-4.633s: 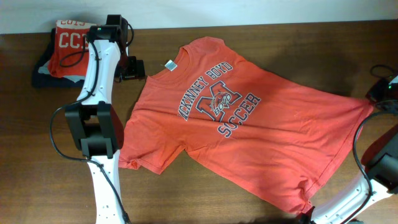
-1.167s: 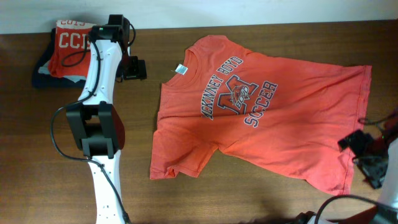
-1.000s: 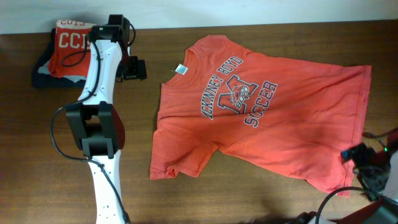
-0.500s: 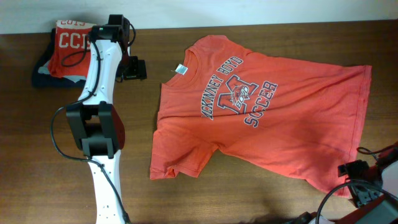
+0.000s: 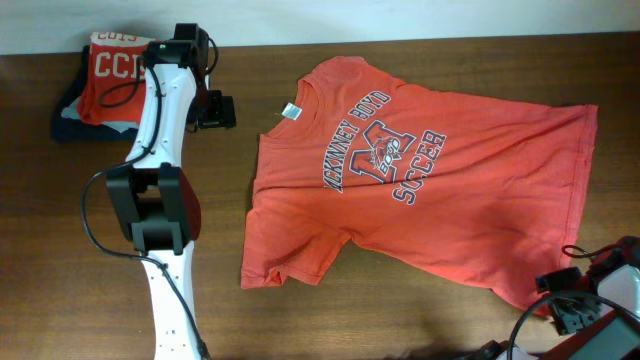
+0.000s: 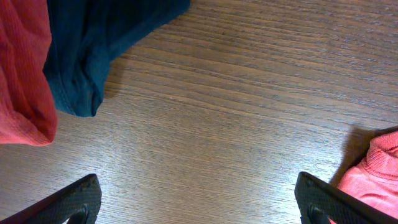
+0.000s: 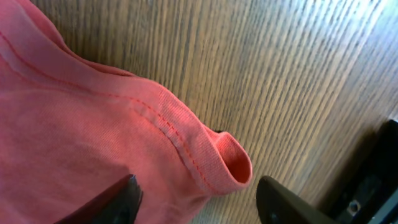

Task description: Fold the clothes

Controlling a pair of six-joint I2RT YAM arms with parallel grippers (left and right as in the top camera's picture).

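Left jaws: spread wide, holding nothing, above the worktop (image 6: 236, 112), beside the dark navy garment (image 6: 93, 43). T-shirt (image 5: 420, 190): laid flat on the worktop, print up, centre-right. Right jaws: apart, straddling the T-shirt's lower hem corner (image 7: 230, 158), not clamped.

The left arm (image 5: 165, 100) covers the right part of the folded red shirt (image 5: 108, 68) at the surface's (image 5: 80, 250) far left corner — its white lettering includes "CCI". The navy garment (image 5: 66, 122) lies mostly beneath that shirt. The right end effector (image 5: 572, 300) runs off the overhead view's lower right corner and hides part of the T-shirt's (image 5: 420, 190) hem corner. Each wrist view cuts the fingers (image 7: 118, 202) off at its bottom edge — only tips show.
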